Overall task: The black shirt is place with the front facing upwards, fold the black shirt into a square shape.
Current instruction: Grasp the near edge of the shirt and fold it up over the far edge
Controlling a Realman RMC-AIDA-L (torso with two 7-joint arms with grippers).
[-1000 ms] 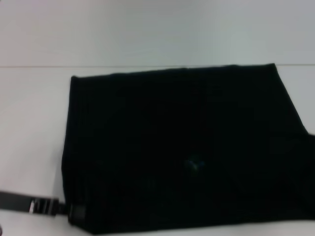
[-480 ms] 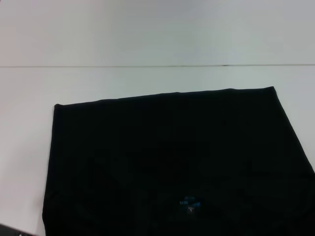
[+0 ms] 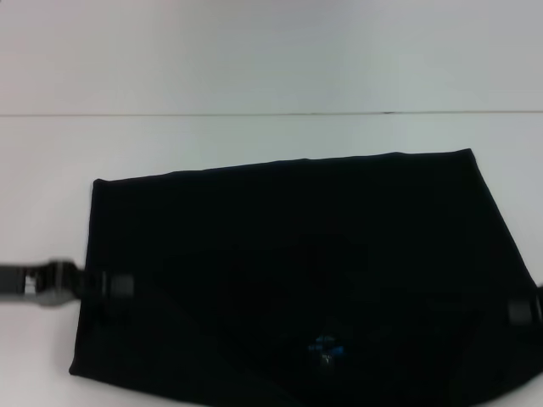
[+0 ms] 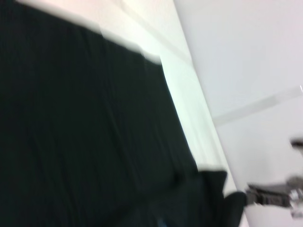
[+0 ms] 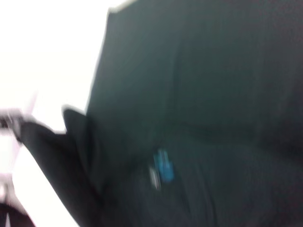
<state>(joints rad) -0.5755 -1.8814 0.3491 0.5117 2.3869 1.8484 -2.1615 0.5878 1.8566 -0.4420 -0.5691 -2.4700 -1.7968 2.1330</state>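
Note:
The black shirt lies spread on the white table, its far edge straight. Its small blue neck label shows near the front. My left gripper is at the shirt's left side edge, shut on the cloth. At the right side edge my right gripper is likewise shut on the cloth. In the left wrist view the shirt bunches toward the right gripper. The right wrist view shows the shirt and its label, with cloth drawn toward the left gripper.
A thin seam line crosses the white table beyond the shirt. Bare white surface lies behind the shirt and to its left.
The shirt's far edge came nearer between the first two frames. Both grippers, out of view half a second ago, now show at the shirt's side edges, and the near edge sits higher.

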